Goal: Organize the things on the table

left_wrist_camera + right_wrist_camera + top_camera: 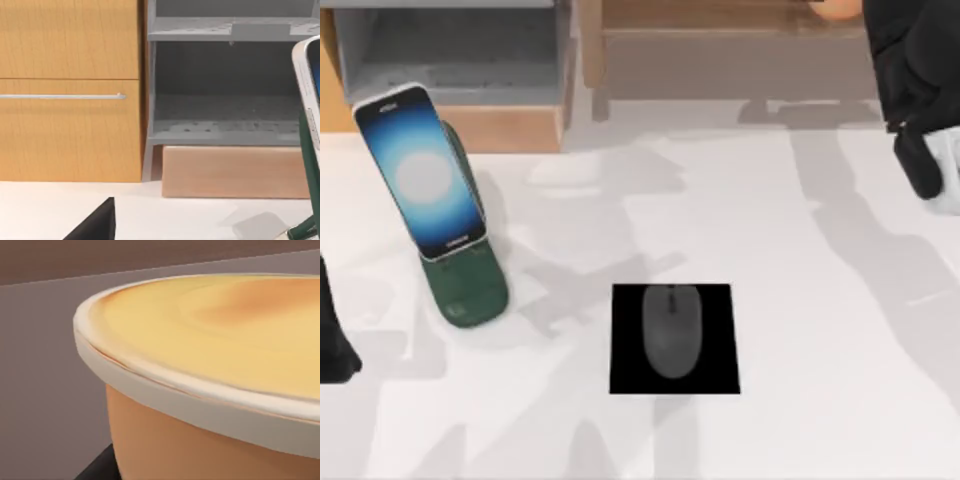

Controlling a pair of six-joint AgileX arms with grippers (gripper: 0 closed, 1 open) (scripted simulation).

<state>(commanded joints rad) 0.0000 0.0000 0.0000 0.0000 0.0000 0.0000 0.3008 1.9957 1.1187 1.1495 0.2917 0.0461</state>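
From above, a white bench (pixel 800 430) carries a grey computer mouse (pixel 671 328) resting in the middle of a black square mat (pixel 625 375), near the front centre. To the left, a smartphone (pixel 421 172) with a glowing blue-white screen leans tilted in a dark green stand (pixel 470 290). Both look already placed. A wooden and grey shelf unit (pixel 510 125) runs along the back edge. My right arm's hand (pixel 920 165) sits at the far right, near the shelf; whether its fingers are open or closed, I cannot tell. A sliver of orange at the top right edge may be the cup. The left arm is parked at the left edge.

From the left wrist, the shelf unit faces the camera: a wooden drawer front with a thin metal handle (pixel 62 96), and grey open compartments beside it. The phone's edge and its green stand appear at one side.

From the right wrist, the orange paper cup (pixel 200 450) with its yellow top looms very close, against a grey-brown wall.

By my judgement, the cup is the step in hand, being set into or near the shelf. The next move calls for keeping it upright and letting go gently, then drawing away without knocking it.
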